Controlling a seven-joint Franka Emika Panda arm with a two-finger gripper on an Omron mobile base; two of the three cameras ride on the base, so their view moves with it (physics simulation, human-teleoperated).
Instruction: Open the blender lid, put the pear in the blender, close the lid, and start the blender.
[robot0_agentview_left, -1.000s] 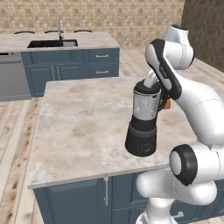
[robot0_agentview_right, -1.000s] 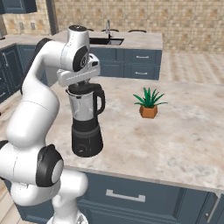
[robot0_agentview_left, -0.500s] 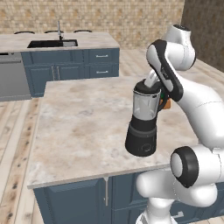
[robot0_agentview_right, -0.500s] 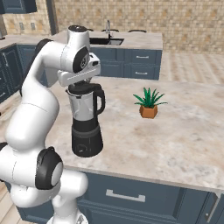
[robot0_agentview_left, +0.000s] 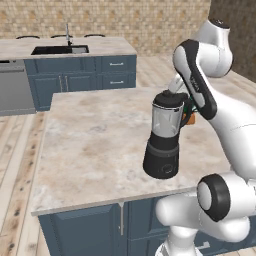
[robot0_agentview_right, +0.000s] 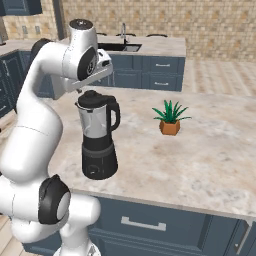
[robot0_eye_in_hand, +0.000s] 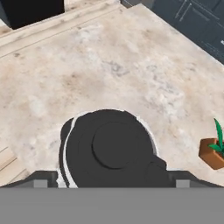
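I see the blender (robot0_agentview_right: 99, 140) standing on the beige stone counter (robot0_agentview_left: 95, 145), its lid (robot0_eye_in_hand: 114, 146) on the jar. My end effector (robot0_eye_in_hand: 109, 183) hovers over the lid, fingers spread wide. A potted plant (robot0_agentview_right: 170, 118) sits nearby; beyond are a sink (robot0_agentview_left: 60, 49), blue cabinets (robot0_agentview_right: 155, 72) and a brick wall (robot0_agentview_left: 110, 17).

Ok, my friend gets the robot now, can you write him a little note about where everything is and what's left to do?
Gripper: open, holding nothing, right above the blender lid with a fingertip showing on either side of it.
Blender: upright on the island counter, near its front edge.
Blender lid: sitting on the jar mouth.
Pear: can't tell whether it's in the jar.
Potted plant: standing on the counter, apart from the blender.
Done: lid looks closed.
Left: check that the pear is in the jar, then start the blender.
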